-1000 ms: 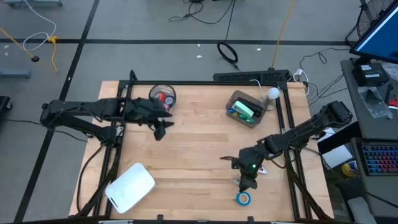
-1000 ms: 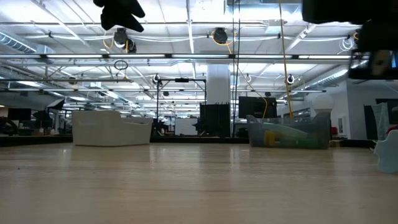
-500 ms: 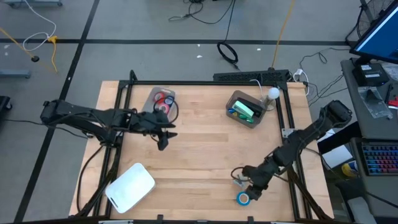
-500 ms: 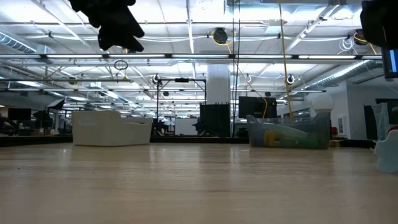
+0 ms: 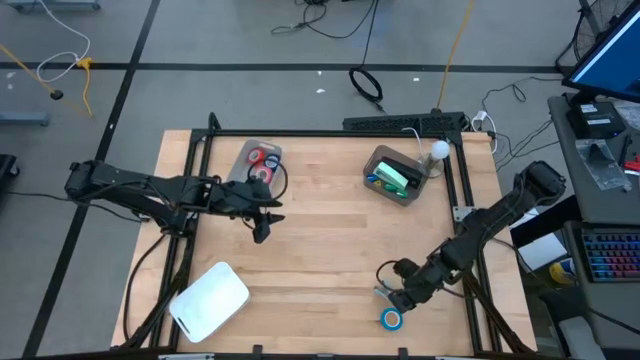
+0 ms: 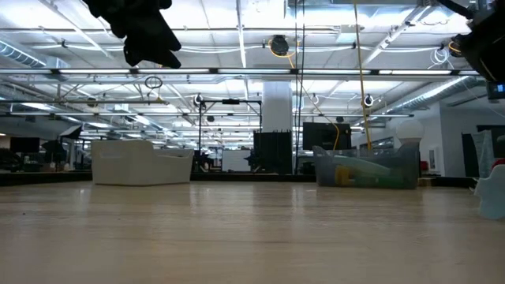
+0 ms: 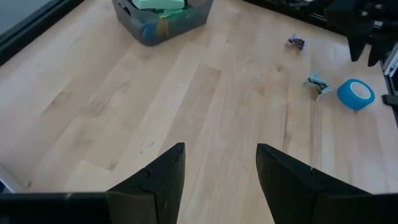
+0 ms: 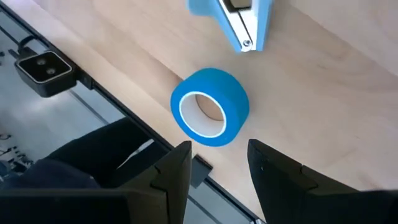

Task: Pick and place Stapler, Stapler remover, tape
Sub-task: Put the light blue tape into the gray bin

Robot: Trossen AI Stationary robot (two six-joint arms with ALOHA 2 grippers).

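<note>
Right gripper fingers spread, holding nothing, just short of a blue ring-shaped tape roll with pale centre lying flat on the wooden table near its edge. Blue-handled metal claw staple remover lies just beyond the roll. Left gripper fingers also spread and bare, above the table; clear bin with green item far ahead of them.

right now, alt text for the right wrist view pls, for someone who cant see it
A blue tape roll with a pale centre lies on the wooden table near its edge, just ahead of the open right gripper. A small blue staple remover lies beyond the roll.
</note>
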